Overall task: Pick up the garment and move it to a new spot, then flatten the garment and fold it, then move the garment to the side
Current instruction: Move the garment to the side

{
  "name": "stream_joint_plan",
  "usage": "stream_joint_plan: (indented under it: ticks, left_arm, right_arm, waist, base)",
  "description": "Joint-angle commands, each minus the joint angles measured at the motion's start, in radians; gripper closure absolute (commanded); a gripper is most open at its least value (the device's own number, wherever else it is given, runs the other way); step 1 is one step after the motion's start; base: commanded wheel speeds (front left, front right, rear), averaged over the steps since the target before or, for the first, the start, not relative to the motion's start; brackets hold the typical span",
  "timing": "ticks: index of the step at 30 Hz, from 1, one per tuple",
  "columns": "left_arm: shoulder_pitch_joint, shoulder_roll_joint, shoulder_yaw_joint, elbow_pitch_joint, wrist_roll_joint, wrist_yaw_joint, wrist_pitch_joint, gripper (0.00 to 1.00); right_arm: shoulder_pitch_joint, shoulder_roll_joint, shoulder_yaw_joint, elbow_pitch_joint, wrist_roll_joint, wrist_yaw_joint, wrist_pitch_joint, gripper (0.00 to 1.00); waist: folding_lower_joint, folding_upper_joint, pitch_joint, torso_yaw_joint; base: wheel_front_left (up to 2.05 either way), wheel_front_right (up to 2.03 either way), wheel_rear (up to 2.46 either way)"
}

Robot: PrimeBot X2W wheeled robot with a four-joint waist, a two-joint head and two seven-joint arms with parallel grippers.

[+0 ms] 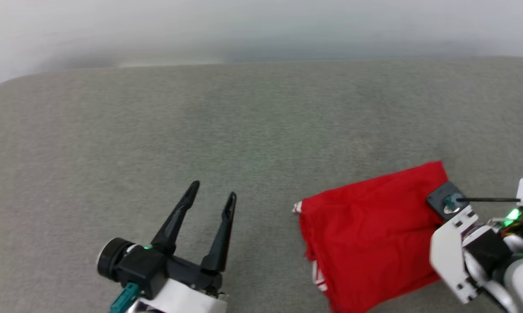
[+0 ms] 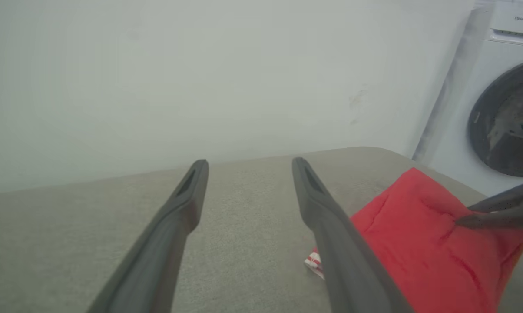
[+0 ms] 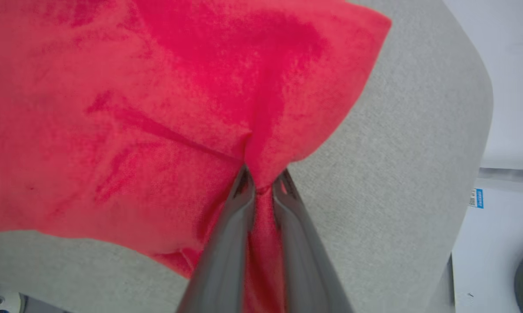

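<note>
Garment: The red jersey shirt [image 1: 370, 234] lay folded into a compact block, plain red side up, on the near right part of the grey cloth-covered tabletop [image 1: 244, 130]. A bit of red-and-white striped trim [image 1: 297, 208] peeked out at its left edge.
Right end effector: The right end effector [image 3: 263, 182] was closed on a pinch of red cloth along the block's right edge, near the far corner, with the fabric puckered between its fingers.
Left end effector: The left end effector [image 1: 211, 193] hung open over bare tabletop, left of the shirt and apart from it.
Step in hand: The fold looked finished, so this grip was probably for moving the shirt aside.
Next move calls for: A low, slow lift or drag was needed. A one-edge pinch could let the layers fall open.
</note>
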Motion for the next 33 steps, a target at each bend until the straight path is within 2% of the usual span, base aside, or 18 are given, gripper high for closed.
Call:
stream_joint_plan:
  ticks: [1, 8, 11, 15, 24, 33]
  left_arm:
    - [-0.028, -0.003, -0.026, -0.001, 0.002, -0.001, -0.002, 0.0]
    - [-0.118, 0.021, -0.116, 0.0, -0.002, -0.001, -0.002, 0.0]
    - [-0.165, 0.038, -0.143, -0.002, 0.001, -0.001, -0.002, 0.0]
    - [-0.233, 0.071, -0.169, -0.009, 0.004, -0.001, -0.002, 0.0]
    - [-0.369, 0.149, -0.214, -0.052, 0.002, -0.001, -0.002, 0.0]
    - [-0.422, 0.181, -0.187, -0.095, 0.011, -0.001, -0.002, 0.0]
  right_arm:
    - [-0.046, -0.056, 0.017, -0.019, -0.009, -0.001, 0.01, 1.0]
    - [-0.174, -0.22, 0.025, -0.019, -0.002, -0.001, -0.003, 1.0]
    - [-0.216, -0.267, 0.003, 0.018, 0.004, -0.001, -0.042, 1.0]
    - [-0.269, -0.302, -0.053, 0.096, -0.001, -0.001, -0.148, 1.0]
    - [-0.372, -0.344, -0.159, 0.362, -0.031, -0.001, -0.418, 1.0]
    - [-0.413, -0.364, -0.26, 0.585, -0.07, -0.001, -0.527, 1.0]
  waist:
    - [0.0, -0.0001, 0.032, -0.081]
    - [0.0, -0.0001, 0.136, -0.237]
    - [0.0, -0.0001, 0.196, -0.286]
    - [0.0, -0.0001, 0.285, -0.326]
    - [0.0, -0.0001, 0.454, -0.318]
    - [0.0, -0.0001, 0.519, -0.267]
  base:
    - [0.0, 0.0, 0.0]
    - [0.0, 0.0, 0.0]
    - [0.0, 0.0, 0.0]
    - [0.0, 0.0, 0.0]
    - [0.0, 0.0, 0.0]
    - [0.0, 0.0, 0.0]
